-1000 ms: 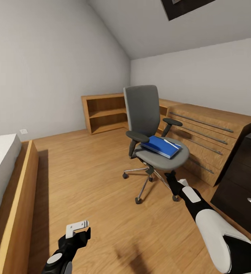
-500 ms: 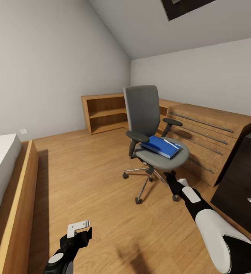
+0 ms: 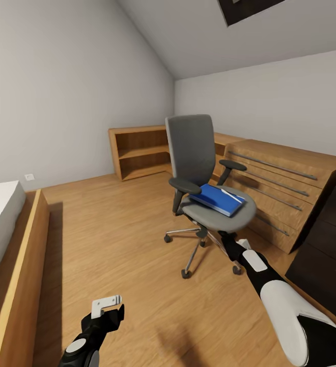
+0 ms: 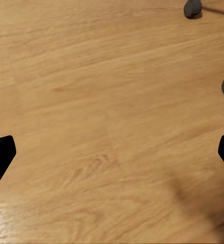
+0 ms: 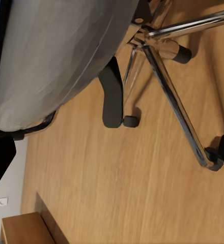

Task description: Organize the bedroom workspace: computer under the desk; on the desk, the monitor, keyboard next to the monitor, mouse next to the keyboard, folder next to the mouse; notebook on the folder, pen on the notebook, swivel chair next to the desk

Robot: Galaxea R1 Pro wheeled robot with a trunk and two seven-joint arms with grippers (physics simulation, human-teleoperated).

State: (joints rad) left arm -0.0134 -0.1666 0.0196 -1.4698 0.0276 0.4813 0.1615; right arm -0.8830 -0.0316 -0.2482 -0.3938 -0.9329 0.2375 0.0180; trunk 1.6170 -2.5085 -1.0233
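Observation:
The grey swivel chair (image 3: pixel 191 148) stands on the wood floor in the middle of the head view. A blue folder (image 3: pixel 216 200) lies on its seat, with a thin whitish pen (image 3: pixel 230 194) on top. My right gripper (image 3: pixel 228 238) hovers low by the seat's front edge, open and empty. In the right wrist view it (image 5: pixel 112 157) faces the seat's grey underside (image 5: pixel 56 56) and the chrome base (image 5: pixel 168 91). My left gripper (image 3: pixel 107 305) hangs open over bare floor at the lower left; its wrist view (image 4: pixel 112 157) shows planks and two castors (image 4: pixel 192 7). Desk, computer, monitor, keyboard, mouse and notebook are out of view.
A light-wood drawer cabinet (image 3: pixel 285 183) runs along the right wall behind the chair, with an open shelf unit (image 3: pixel 137 150) in the corner. A dark drawer chest (image 3: pixel 326 239) stands at the right edge. A wooden bed frame (image 3: pixel 15 265) borders the left.
The whole picture has shifted slightly, so the camera has moved a little. Both arms keep their pose, and the folder and pen stay on the seat.

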